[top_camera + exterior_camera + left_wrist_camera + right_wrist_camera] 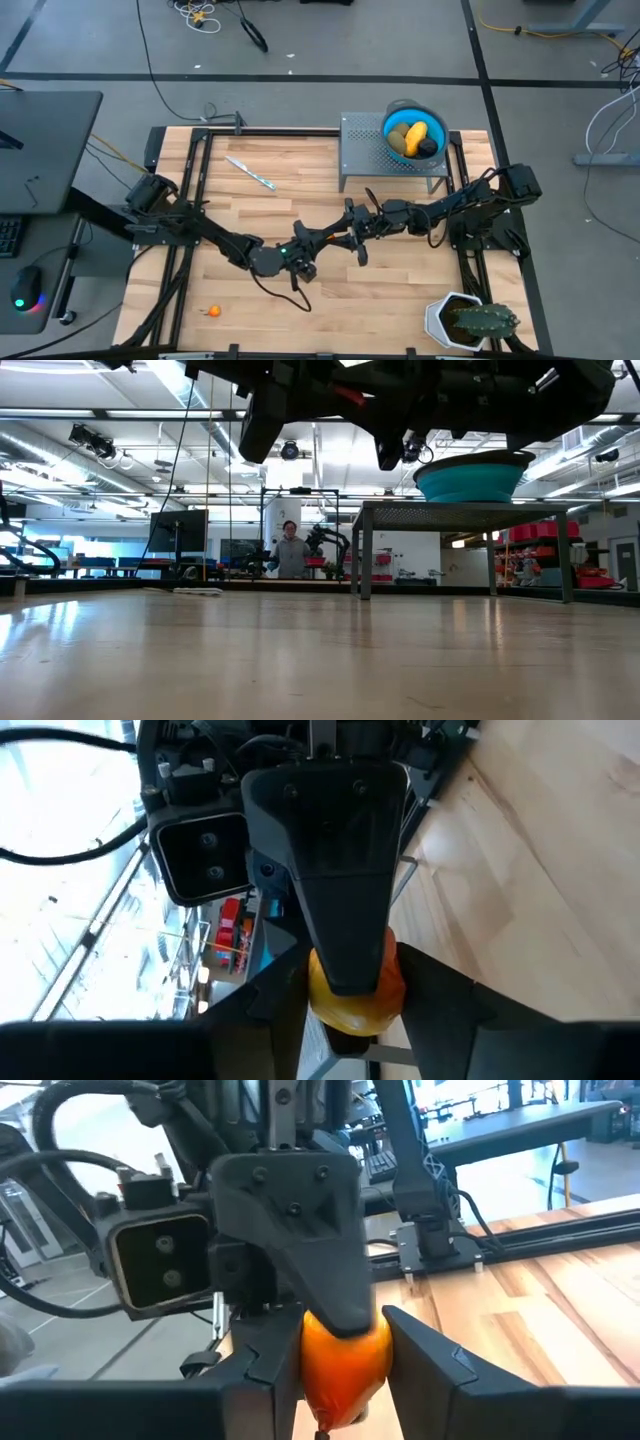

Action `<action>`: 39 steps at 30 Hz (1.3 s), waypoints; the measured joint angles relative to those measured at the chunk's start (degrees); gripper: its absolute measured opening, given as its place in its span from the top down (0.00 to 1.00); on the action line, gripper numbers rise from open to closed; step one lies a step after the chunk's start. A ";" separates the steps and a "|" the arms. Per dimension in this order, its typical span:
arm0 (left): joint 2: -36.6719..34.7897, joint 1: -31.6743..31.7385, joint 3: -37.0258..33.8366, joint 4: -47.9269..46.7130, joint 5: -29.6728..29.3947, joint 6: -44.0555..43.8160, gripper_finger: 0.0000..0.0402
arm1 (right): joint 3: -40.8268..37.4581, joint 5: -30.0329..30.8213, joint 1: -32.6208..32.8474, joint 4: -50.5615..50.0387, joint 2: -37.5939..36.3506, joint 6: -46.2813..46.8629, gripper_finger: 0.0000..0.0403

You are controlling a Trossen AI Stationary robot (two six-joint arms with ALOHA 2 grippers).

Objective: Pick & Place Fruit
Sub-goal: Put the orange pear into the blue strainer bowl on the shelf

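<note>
Near left, a tiny orange bit [213, 312] is lying alone on the surface [300, 180]. Mid-surface, the left pincer [352, 1032] is opening to let go of an orange [356, 1000], held up off the surface. The right pincer [345, 1385] is meeting it nose to nose, pinching the same orange from the other side, fruit sitting squarely between both pairs of fingers. It's looking light, smooth and slippery, so I'd be gripping across its widest middle. Far right, the bowl [391, 118] is carrying more fruit.
</note>
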 joint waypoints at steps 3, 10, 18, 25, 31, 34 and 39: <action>0.00 -0.35 -0.04 0.09 -0.09 -2.44 0.56 | 0.00 0.15 -0.33 -0.28 -0.03 0.02 0.69; 0.00 -2.35 -0.04 0.03 -2.54 -8.48 0.32 | -0.09 0.53 -2.20 -1.16 -1.02 0.44 0.69; -0.15 -3.64 -0.04 -10.68 -7.11 -40.39 0.20 | -0.09 4.31 -10.00 -18.78 -15.89 -3.92 0.69; -0.11 -1.56 -0.38 -25.00 15.79 -66.26 0.20 | -0.09 8.56 -19.85 -39.31 -32.39 -8.49 0.68; -0.11 -0.96 -4.34 -18.85 23.55 -70.01 0.20 | -0.09 13.35 -29.53 -52.83 -42.36 -11.23 0.68; -0.27 -0.73 -8.48 -12.33 25.83 -70.85 0.20 | -0.09 12.80 -34.12 -56.86 -44.91 -11.20 0.68; -3.38 -0.27 -16.75 -1.75 26.70 -74.09 0.20 | -0.09 10.57 -39.47 -58.24 -46.64 -11.28 0.68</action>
